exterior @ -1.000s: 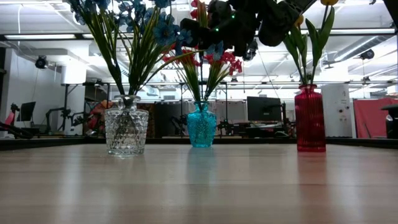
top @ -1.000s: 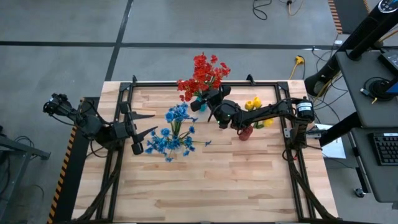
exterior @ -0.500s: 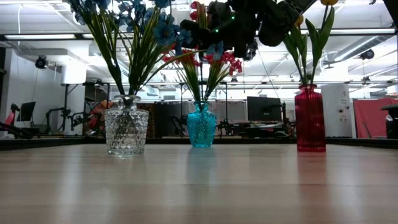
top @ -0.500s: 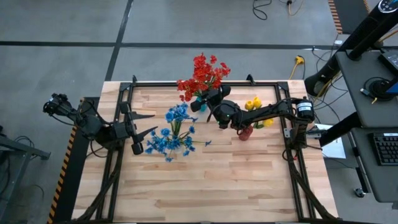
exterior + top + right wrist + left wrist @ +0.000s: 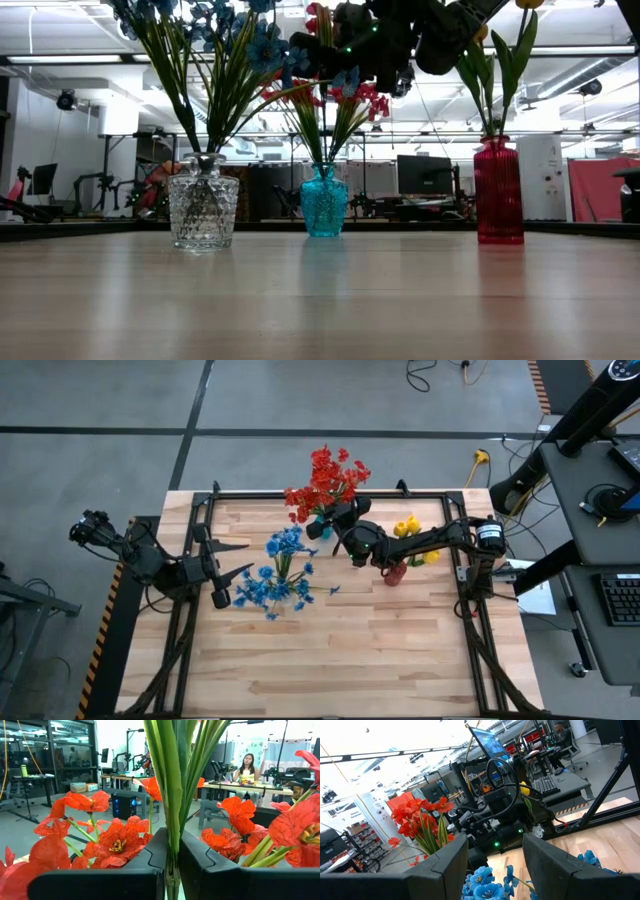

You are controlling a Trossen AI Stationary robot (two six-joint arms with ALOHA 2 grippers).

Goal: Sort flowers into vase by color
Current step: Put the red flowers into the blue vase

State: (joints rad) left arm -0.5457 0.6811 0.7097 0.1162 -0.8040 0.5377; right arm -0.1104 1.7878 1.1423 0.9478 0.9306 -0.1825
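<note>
Clamping a green stalk (image 5: 172, 810) tight, the right gripper (image 5: 172, 865) is seen high above the table, its fingers (image 5: 150, 855) pressed against the stem on both sides. Red flowers (image 5: 115, 837) are spread all around it, gathered over the teal vase (image 5: 324, 203) just below. Yellow flowers (image 5: 408, 528) are held in the red vase (image 5: 498, 190) beside the arm. Farther off, blue flowers (image 5: 285, 545) are massed in the clear glass vase (image 5: 203, 210). The left gripper (image 5: 232, 559) is parked near that bunch, fingers (image 5: 442, 865) apart, nothing held.
</note>
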